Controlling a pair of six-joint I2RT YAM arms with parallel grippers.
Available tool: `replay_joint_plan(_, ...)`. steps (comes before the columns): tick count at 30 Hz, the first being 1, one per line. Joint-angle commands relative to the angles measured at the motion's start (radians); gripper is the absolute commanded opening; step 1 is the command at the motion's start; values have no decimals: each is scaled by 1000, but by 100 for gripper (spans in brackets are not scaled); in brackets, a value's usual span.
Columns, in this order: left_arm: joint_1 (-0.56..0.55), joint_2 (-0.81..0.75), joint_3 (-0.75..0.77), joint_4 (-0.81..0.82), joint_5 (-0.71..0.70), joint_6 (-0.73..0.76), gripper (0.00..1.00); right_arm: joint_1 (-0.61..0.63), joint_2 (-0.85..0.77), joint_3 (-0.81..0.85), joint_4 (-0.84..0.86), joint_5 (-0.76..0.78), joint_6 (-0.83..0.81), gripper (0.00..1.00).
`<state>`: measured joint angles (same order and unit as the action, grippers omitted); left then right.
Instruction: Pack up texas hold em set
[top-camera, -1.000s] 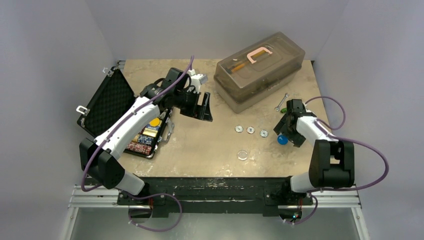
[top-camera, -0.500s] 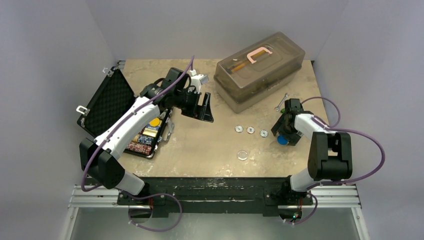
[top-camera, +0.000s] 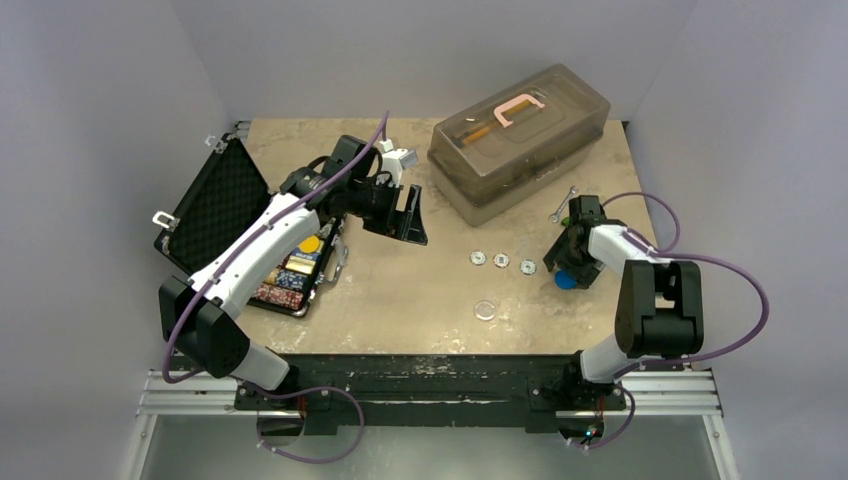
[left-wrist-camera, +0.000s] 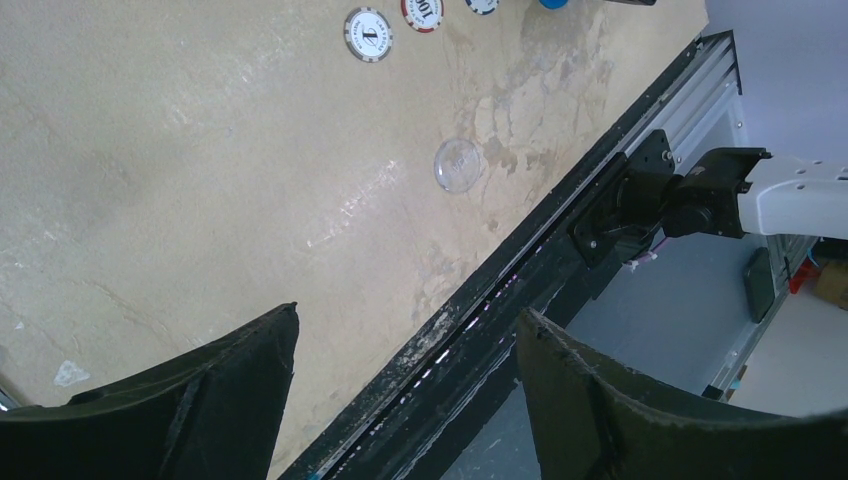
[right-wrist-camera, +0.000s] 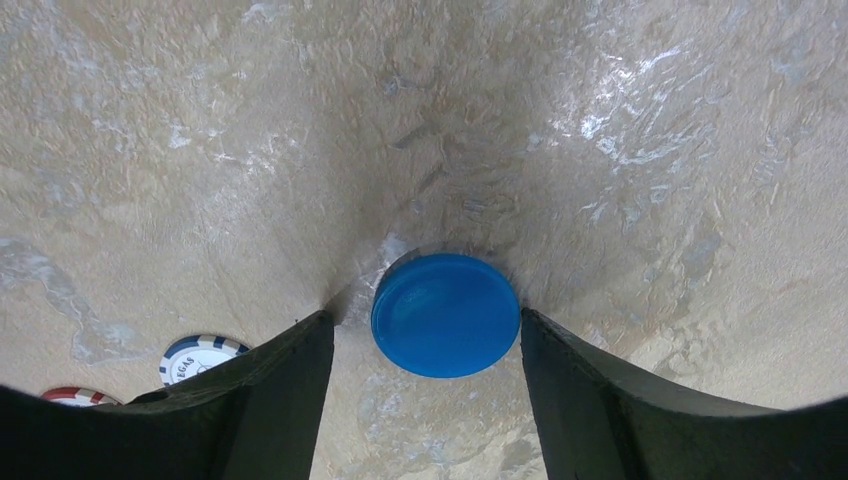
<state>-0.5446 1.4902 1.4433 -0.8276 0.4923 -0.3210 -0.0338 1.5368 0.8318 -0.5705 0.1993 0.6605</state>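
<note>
The black briefcase (top-camera: 215, 200) lies open at the left, with rows of coloured chips (top-camera: 290, 275) and a yellow disc (top-camera: 310, 244) in its tray. My left gripper (top-camera: 405, 215) is open and empty, held above the table right of the case; its jaws stand wide apart in the left wrist view (left-wrist-camera: 407, 313). My right gripper (top-camera: 570, 262) is open and low over a blue disc (top-camera: 566, 281). In the right wrist view the blue disc (right-wrist-camera: 446, 313) lies on the table between the fingers of my gripper (right-wrist-camera: 425, 318). Three loose chips (top-camera: 501, 261) and a clear disc (top-camera: 485, 309) lie mid-table.
A large translucent grey tub (top-camera: 520, 140) with a pink handle (top-camera: 518, 108) on it stands at the back right. A small wrench (top-camera: 563, 203) and a green-handled tool (top-camera: 567, 218) lie just beyond my right gripper. The table's front edge and black rail (left-wrist-camera: 560, 250) show in the left wrist view.
My right arm has swung its elbow inward and brought its gripper slightly nearer the blue disc. The left arm has not moved.
</note>
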Motion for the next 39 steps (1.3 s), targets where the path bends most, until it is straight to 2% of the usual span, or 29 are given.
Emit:
replay_joint_plan(1,-2,-7,11,27,19,13,77,-1,17,35,-8,23,-6,64)
replay_joint_plan(8,-2,-9,11,27,19,14,77,-2,13,19,4,22,-6,60)
replay_joint_plan(12,-2,-9,11,28,19,14,77,-2,14,12,15,3,-10,51)
replay_joint_plan(19,-3,-5,11,27,19,16,77,-2,12,9,22,-18,-4,49)
replay_joint_plan(24,-2,-3,11,27,20,14,77,-2,-21,9,8,-29,-5,43)
replay_joint_plan(33,-2,7,11,27,21,12,77,-2,-91,10,-25,-44,8,42)
replay_joint_plan(39,-2,9,8,30,24,9,77,4,-105,8,-22,-149,39,41)
